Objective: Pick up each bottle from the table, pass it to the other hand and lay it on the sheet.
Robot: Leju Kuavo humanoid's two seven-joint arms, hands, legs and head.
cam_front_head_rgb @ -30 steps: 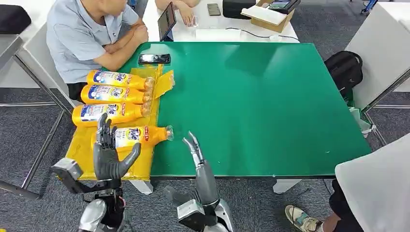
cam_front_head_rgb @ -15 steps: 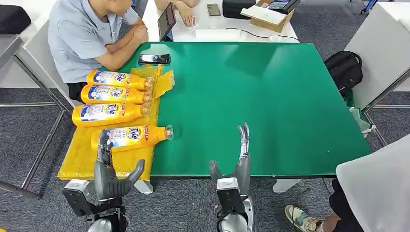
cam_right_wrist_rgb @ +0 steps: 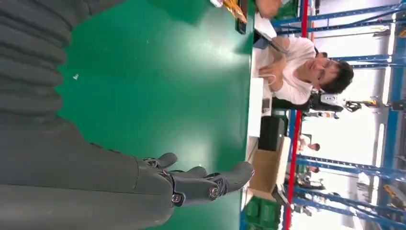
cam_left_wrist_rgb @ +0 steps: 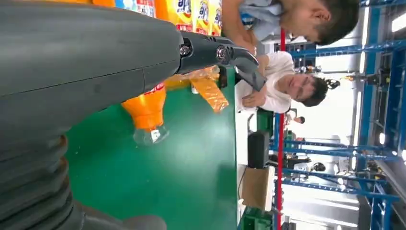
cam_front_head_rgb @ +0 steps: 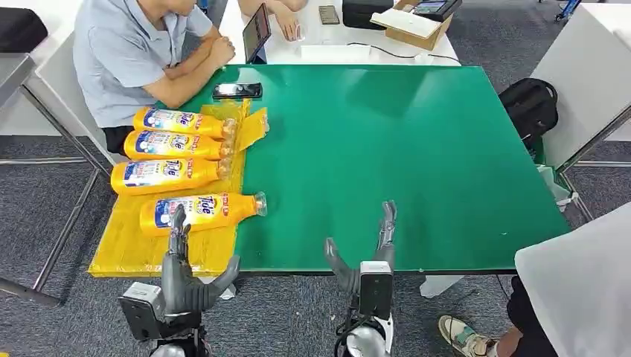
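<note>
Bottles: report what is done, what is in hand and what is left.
Done: four orange detergent bottles lie on the yellow sheet. In hand: nothing; the left hand and right hand are open at the near table edge. Left: no bottle shows on the green table.

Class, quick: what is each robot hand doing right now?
Left hand: open, holding nothing.
Right hand: open, holding nothing.
</note>
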